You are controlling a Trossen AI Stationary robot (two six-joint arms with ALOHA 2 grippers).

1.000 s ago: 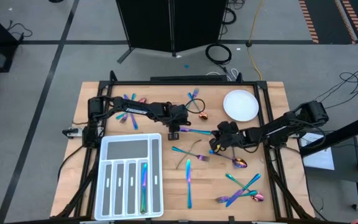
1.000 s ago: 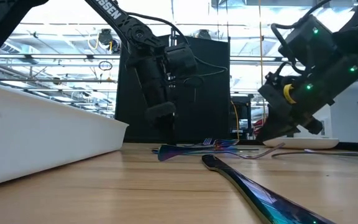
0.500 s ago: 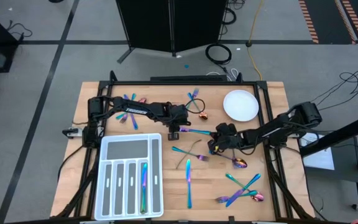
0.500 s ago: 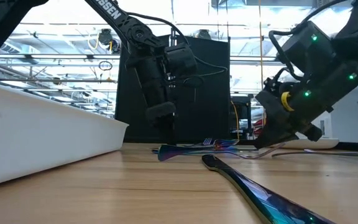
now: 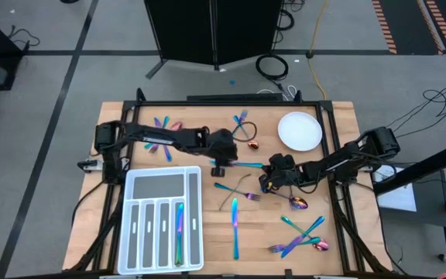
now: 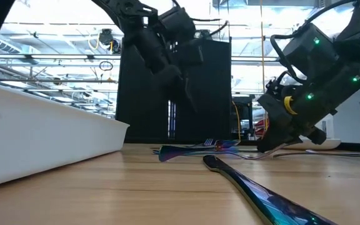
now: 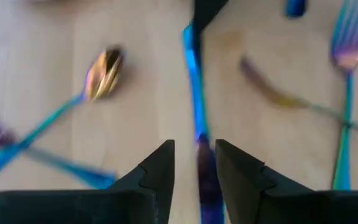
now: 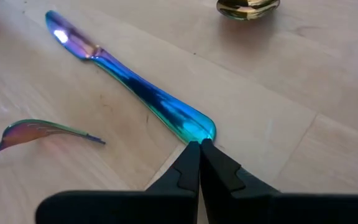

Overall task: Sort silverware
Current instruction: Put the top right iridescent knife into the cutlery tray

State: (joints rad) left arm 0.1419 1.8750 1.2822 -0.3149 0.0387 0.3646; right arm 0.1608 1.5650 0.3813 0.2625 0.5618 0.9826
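No writing can be read anywhere. Left gripper [image 7: 194,163] hangs above a blue knife [image 5: 244,163] beside the white tray [image 5: 163,220] on the bench [image 5: 347,124], jaws apart, the blurred blade between them. Right gripper [image 8: 199,163], jaws together, touches the knife's end.

The left wrist view is smeared throughout: a coppery spoon [image 7: 104,65] and a fork [image 7: 347,56], cut off by the frame edge, are softened beyond detail. In the low view, the tray [image 6: 49,140] is cropped, and cutlery behind the near knife [image 6: 261,194] cannot be told apart.
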